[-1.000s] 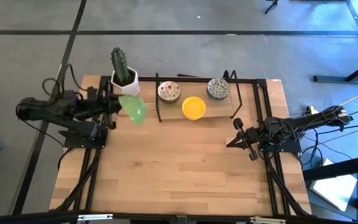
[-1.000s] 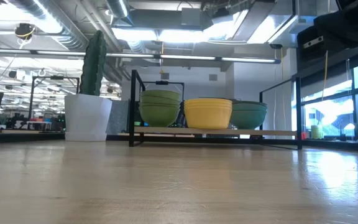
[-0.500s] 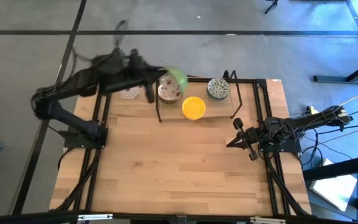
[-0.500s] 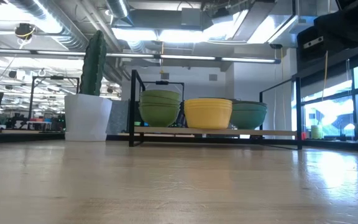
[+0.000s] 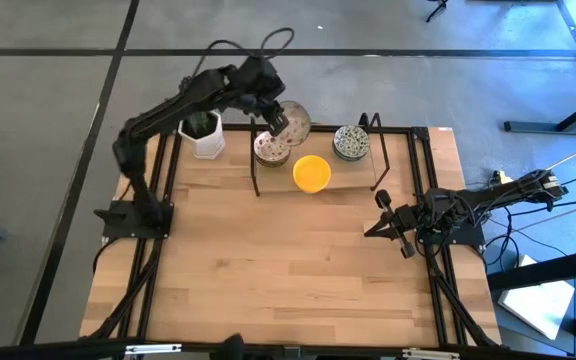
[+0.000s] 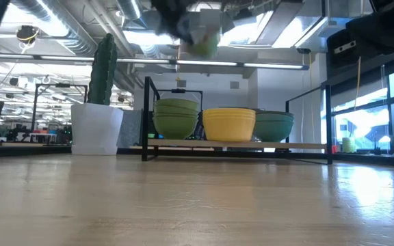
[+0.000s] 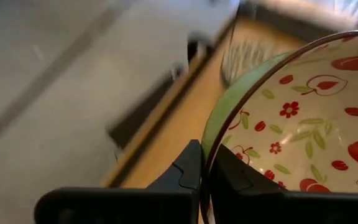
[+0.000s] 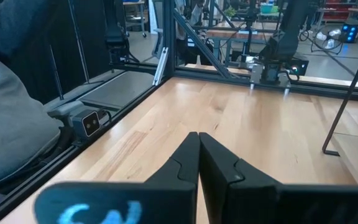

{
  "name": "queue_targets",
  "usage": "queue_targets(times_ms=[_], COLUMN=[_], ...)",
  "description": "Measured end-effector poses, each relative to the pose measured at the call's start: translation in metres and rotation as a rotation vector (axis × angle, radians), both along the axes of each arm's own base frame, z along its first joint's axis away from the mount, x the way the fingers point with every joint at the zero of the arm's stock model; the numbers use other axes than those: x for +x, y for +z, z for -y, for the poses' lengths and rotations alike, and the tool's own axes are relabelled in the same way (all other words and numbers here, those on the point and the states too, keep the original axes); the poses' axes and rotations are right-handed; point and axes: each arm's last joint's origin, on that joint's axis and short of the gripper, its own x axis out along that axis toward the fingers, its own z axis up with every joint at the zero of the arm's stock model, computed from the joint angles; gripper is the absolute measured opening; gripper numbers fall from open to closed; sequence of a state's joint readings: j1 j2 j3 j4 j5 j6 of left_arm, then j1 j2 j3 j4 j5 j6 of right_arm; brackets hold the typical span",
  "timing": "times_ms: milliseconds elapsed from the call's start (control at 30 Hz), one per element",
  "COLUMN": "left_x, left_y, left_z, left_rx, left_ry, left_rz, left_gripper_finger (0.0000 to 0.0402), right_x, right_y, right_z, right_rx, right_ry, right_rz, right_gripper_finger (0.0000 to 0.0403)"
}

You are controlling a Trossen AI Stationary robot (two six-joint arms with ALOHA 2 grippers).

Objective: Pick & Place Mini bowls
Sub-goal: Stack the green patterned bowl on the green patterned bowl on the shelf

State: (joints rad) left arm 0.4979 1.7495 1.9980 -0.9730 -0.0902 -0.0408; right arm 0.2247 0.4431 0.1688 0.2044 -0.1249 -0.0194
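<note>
1. High view: left gripper (image 5: pixel 276 113) has swung in one second from beside the cactus pot (image 5: pixel 206 140) to above the rack (image 5: pixel 258 170) at the table's far edge, clamped on a red-speckled bowl (image 5: pixel 294 122) held tilted over the left stack (image 5: pixel 271 150). Yellow stack (image 5: pixel 311 173) and right stack (image 5: pixel 351 143) sit in the rack. Right gripper (image 5: pixel 380 215) waits at the right edge, pinched closed, holding nothing.
2. Low view: bowl (image 6: pixel 204 42), absent half a second ago, now hangs blurred above the green-sided stack (image 6: pixel 176 117).
3. Left wrist view: fingers (image 7: pixel 188 171) pinch the bowl's rim (image 7: pixel 213 146); green outside, red pattern inside.
4. Right wrist view: closed fingers (image 8: pixel 197 155) over bare table (image 8: pixel 253 124).
5. Judgement: carry nearly done; lowering onto the left stack likely remains.
</note>
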Motion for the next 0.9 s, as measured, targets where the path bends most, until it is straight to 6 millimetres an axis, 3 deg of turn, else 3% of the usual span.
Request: queue_targets(times_ms=[233,467,600,900], left_x=[0.008,0.008,0.003,0.007], left_y=[-0.055,-0.082,-0.088,-0.089], left_z=[-0.043,-0.058,-0.056,-0.051], left_rx=[-0.209,-0.290,-0.312,-0.307], left_ry=[0.027,0.056,0.091,0.078], left_rz=[-0.199,-0.320,-0.411,-0.424], left_gripper_finger=[0.0006,0.0006,0.0006,0.0007], right_x=[0.000,0.000,0.000,0.000], right_y=[-0.001,-0.001,-0.001,-0.001], right_z=[0.000,0.000,0.000,0.000], right_rx=[-0.016,-0.016,-0.017,-0.017], right_ry=[0.001,0.001,0.001,0.001], right_rz=[-0.003,-0.003,-0.003,-0.003], right_gripper_finger=[0.0010,0.0010,0.0010,0.0010])
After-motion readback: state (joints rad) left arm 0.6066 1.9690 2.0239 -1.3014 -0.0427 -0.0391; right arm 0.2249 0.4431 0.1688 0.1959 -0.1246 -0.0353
